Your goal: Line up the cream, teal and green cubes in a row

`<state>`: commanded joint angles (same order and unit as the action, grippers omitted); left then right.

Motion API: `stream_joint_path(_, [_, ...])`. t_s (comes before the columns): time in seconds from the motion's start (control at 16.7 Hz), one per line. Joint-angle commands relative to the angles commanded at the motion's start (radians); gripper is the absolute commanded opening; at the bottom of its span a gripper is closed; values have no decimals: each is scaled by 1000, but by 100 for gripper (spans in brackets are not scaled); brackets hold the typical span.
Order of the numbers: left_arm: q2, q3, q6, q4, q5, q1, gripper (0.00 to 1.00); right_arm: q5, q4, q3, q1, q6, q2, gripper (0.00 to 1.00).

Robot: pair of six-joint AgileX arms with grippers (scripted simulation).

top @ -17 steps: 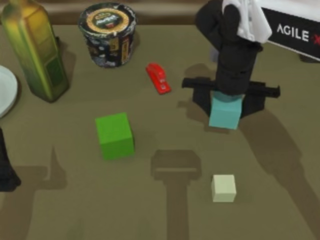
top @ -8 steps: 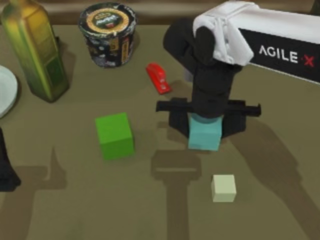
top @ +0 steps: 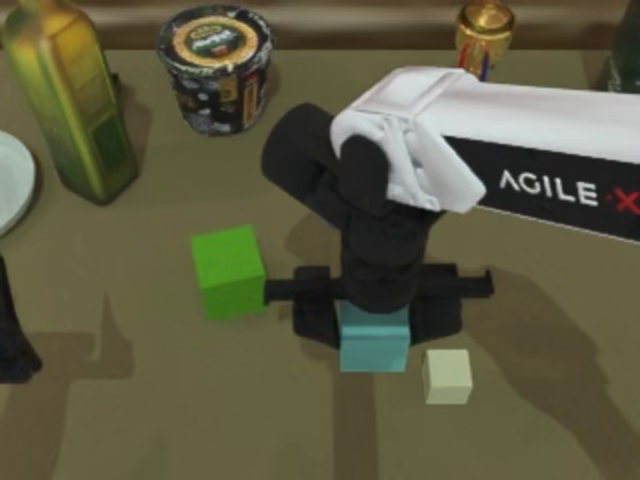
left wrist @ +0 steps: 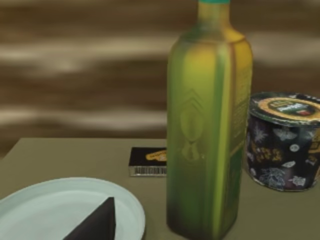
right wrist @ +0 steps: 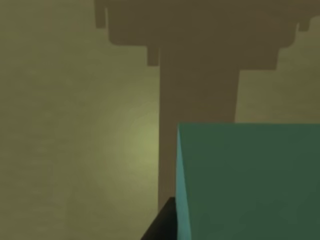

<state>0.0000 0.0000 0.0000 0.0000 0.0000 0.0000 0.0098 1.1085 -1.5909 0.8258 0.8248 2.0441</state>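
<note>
My right gripper (top: 373, 322) is shut on the teal cube (top: 373, 343), holding it low over the table between the other two cubes. The bright green cube (top: 229, 270), the largest, sits to its left. Close by at the front right rests the small cream cube (top: 446, 376). In the right wrist view the teal cube (right wrist: 250, 180) fills the corner, with one dark finger (right wrist: 161, 226) against its side. The other finger is hidden. My left arm (top: 10, 345) is parked at the table's left edge; one dark fingertip (left wrist: 95, 225) shows over the plate.
An olive-green bottle (top: 70, 100), a dark printed tub (top: 215, 65) and a white plate (top: 8, 180) stand at the back left. A small dark box (left wrist: 147, 161) lies behind the bottle. A gold-topped object (top: 485, 25) stands at the back right.
My right arm has carried the teal cube from the back right toward the front left, down between the green and cream cubes. It now covers the red toy. The left arm has not moved.
</note>
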Motion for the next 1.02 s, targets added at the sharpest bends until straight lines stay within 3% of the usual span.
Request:
stream_joint_path(0.18, [0, 0, 0, 0, 0, 0, 100, -1, -15, 9, -4, 0, 10, 0])
stream_joint_path(0.6, [0, 0, 0, 0, 0, 0, 100, 1, -233, 142, -1, 0, 90, 0])
stream_joint_path(0.84, [0, 0, 0, 0, 0, 0, 100, 1, -242, 148, -1, 0, 94, 0])
stream_joint_path(1.02, [0, 0, 0, 0, 0, 0, 100, 1, -242, 148, -1, 0, 94, 23])
